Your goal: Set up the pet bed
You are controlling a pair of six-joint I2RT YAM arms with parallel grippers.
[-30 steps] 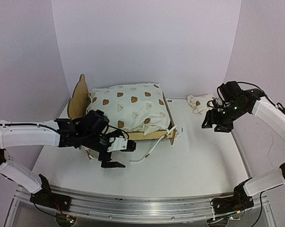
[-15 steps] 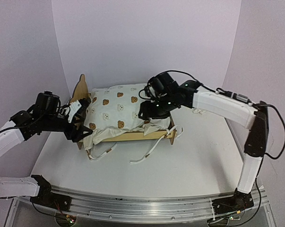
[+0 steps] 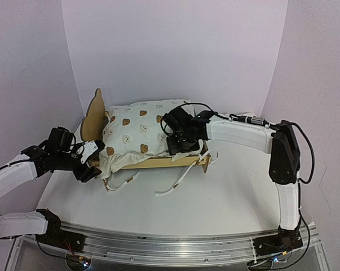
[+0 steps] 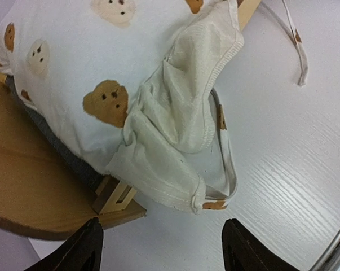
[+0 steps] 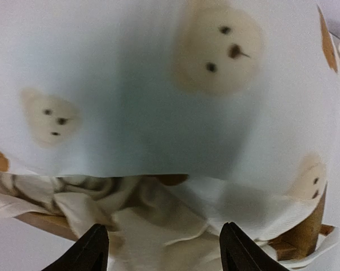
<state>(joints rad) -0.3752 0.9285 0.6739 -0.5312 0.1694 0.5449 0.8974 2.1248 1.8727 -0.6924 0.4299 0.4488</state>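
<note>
The pet bed (image 3: pixel 150 162) stands at the table's middle back, its plywood headboard (image 3: pixel 92 116) on the left. The cream bear-print cushion (image 3: pixel 137 131) lies on it, and its ruffle (image 4: pixel 175 169) hangs over the front left corner onto the table. My left gripper (image 3: pixel 88 161) hovers low at that corner, open, with nothing between its fingers (image 4: pixel 84 248); the ruffle's edge lies just beyond them. My right gripper (image 3: pixel 179 145) sits over the cushion's near foot end, open, the crumpled ruffle (image 5: pixel 158 226) right in front of its fingertips (image 5: pixel 243 248).
Cream tie straps (image 3: pixel 178 179) trail from the bed onto the white table (image 3: pixel 226 197) in front. A wooden leg block (image 4: pixel 114 197) shows under the frame. Purple walls close in the back and both sides.
The left gripper left the bed's front and moved to the headboard corner, narrowing a little. The right arm swung from the back right over the cushion and came down at its foot end.
</note>
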